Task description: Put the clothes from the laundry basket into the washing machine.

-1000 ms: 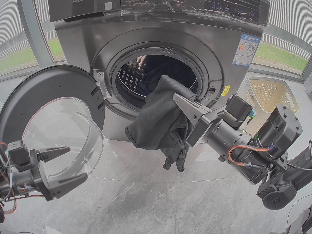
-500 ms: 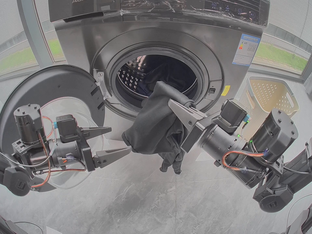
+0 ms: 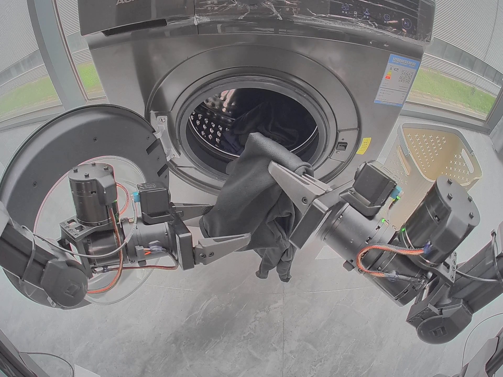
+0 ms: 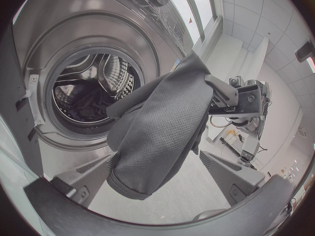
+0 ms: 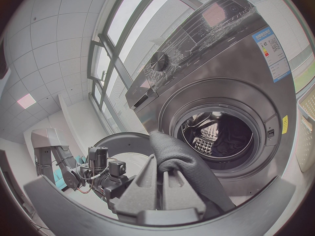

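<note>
We record a grey metal front-loading washing machine (image 3: 157, 64), its round glass-windowed door (image 3: 78, 137) swung open at left, and a beige perforated plastic laundry basket (image 3: 440, 153) at its right. The right arm extends toward the drum mouth. The right gripper (image 3: 285, 173) has its jaws pinching a dark grey mesh garment (image 3: 246, 200), which hangs before the opening. The left gripper (image 3: 230, 225), held level, has its jaws spread either side of the garment's hem. The left wrist view adds dark clothes (image 4: 88, 105) inside the drum.
</note>
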